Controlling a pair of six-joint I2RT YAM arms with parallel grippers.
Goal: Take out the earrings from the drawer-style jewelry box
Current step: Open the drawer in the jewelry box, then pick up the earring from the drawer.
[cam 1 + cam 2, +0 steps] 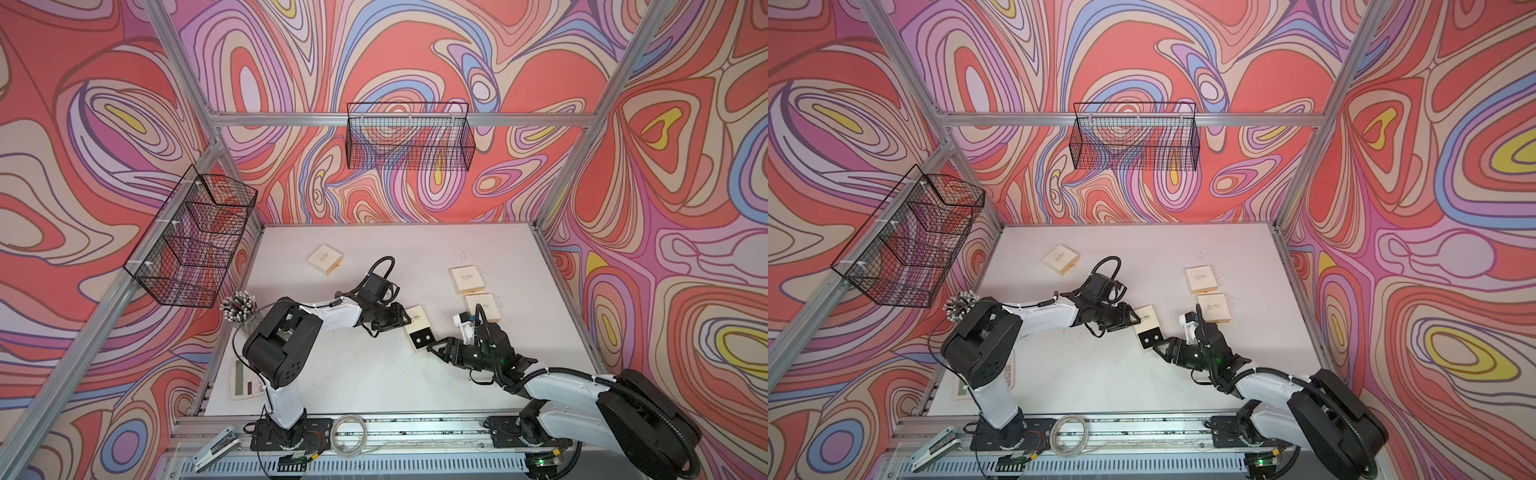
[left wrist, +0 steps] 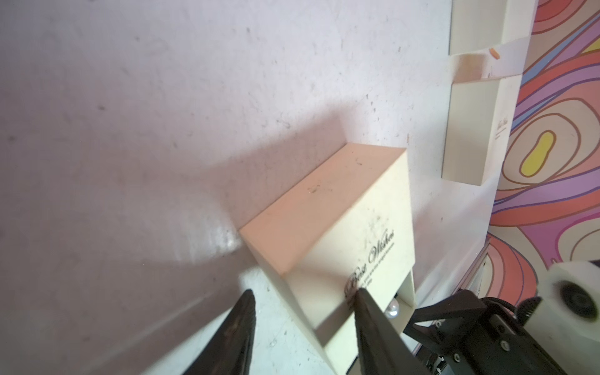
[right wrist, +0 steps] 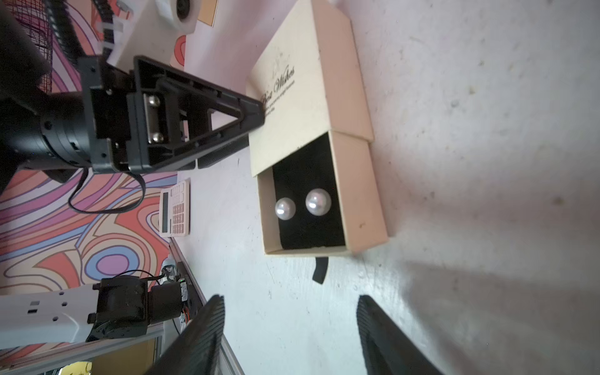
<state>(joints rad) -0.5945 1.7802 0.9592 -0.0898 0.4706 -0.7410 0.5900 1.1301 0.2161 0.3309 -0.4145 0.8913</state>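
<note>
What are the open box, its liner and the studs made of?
Box: matte cream card, likely paperboard; folded edges, scuffs.
Liner: black, light-absorbing, looks like velvet or foam.
Studs: glossy pearly spheres with sharp highlights; real or faux pearl, cannot tell.

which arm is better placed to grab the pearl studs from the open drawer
Right, likely: the open right gripper faces the pulled-out cream cardboard drawer where pearl stud earrings lie exposed. The left gripper sits by the cream sleeve.
</note>
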